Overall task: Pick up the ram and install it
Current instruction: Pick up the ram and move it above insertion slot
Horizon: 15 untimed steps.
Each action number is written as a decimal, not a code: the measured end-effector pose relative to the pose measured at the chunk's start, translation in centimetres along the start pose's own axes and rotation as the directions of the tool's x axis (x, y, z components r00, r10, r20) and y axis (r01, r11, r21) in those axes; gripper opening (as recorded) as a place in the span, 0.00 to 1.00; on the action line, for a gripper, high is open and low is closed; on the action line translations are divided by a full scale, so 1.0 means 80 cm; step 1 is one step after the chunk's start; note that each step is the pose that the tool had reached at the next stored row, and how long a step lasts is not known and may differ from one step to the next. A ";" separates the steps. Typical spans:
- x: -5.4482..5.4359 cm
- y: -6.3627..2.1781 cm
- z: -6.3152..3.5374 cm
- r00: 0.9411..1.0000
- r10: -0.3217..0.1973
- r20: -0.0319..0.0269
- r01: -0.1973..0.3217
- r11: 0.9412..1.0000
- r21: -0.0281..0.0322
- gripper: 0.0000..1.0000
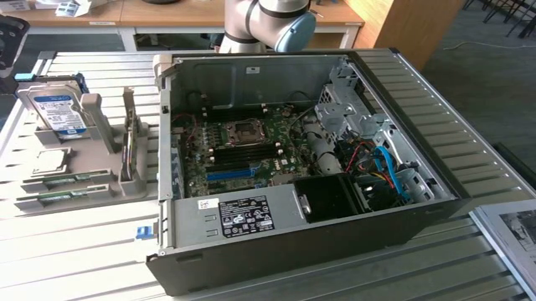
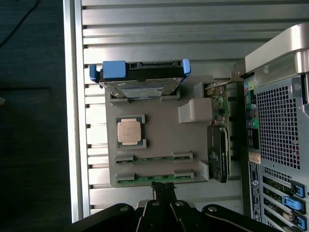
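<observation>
Green and thin, the chip-lined ram stick (image 2: 154,178) sits on edge in the grey plastic holder tray (image 2: 159,133), presumably for easy grabbing. The black gripper (image 2: 164,186), fingers pressed together, hovers beside it.

An open computer case (image 1: 277,257) lay on the slatted metal surface (image 1: 75,257), its motherboard (image 1: 251,147) exposed, with a blue slot (image 1: 230,174) and a labelled power supply (image 1: 243,216) at the near side. Blue cables (image 1: 387,166) curled inside at the exterior view's right. Just beside the case, on the exterior view's left, a grey holder (image 1: 109,188) carried an upright hard drive (image 1: 57,113) at its far end, a processor chip (image 1: 50,162), and two ram sticks (image 1: 67,180) standing upright at its near edge. The arm (image 1: 268,22) rose beyond the case's far side.
</observation>
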<state>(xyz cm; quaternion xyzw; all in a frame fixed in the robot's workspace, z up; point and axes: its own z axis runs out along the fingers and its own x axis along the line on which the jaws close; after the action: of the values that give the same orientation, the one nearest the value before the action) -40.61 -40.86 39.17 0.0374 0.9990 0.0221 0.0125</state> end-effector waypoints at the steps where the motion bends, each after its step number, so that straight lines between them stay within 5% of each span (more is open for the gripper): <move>1: 0.000 0.000 0.000 1.000 0.000 0.000 0.000 1.000 0.000 0.10; 15: 0.000 0.000 0.000 0.998 -0.065 -0.003 0.065 0.998 -0.002 0.10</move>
<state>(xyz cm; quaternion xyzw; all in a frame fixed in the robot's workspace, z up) -40.61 -40.86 39.18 0.0047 0.9997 0.0225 0.0117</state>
